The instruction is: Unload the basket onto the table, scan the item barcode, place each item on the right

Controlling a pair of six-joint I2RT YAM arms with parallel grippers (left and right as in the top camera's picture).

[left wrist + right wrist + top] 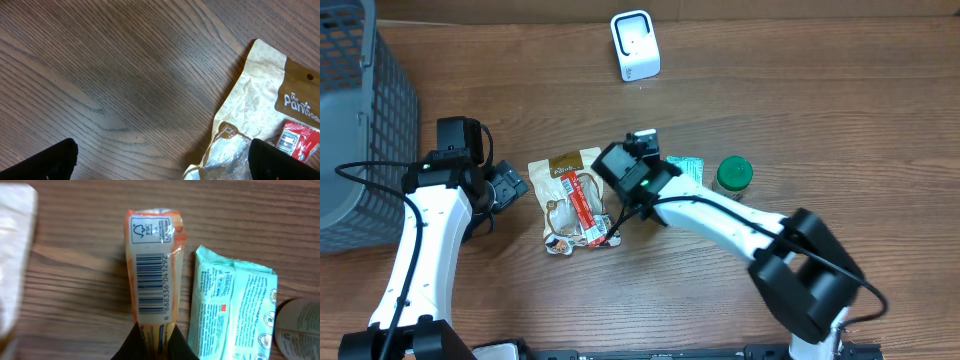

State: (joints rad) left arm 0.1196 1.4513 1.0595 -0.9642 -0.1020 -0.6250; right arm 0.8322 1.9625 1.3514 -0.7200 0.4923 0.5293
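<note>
My right gripper (154,330) is shut on the lower end of a slim orange packet (152,270), held above the table with its barcode (150,282) facing the wrist camera. Overhead, the right gripper (632,170) hides the packet. The white scanner (635,45) stands at the far edge of the table. My left gripper (162,162) is open and low over bare wood, just left of a brown snack pouch (255,100). One of its fingers (285,160) is over the pouch's edge. Overhead, the left gripper (510,188) sits beside the pouch (570,200).
A red sachet (585,200) lies on the pouch. A pale green wipes pack (685,165) and a green-lidded jar (734,175) lie right of my right gripper. A grey mesh basket (360,130) stands at the left edge.
</note>
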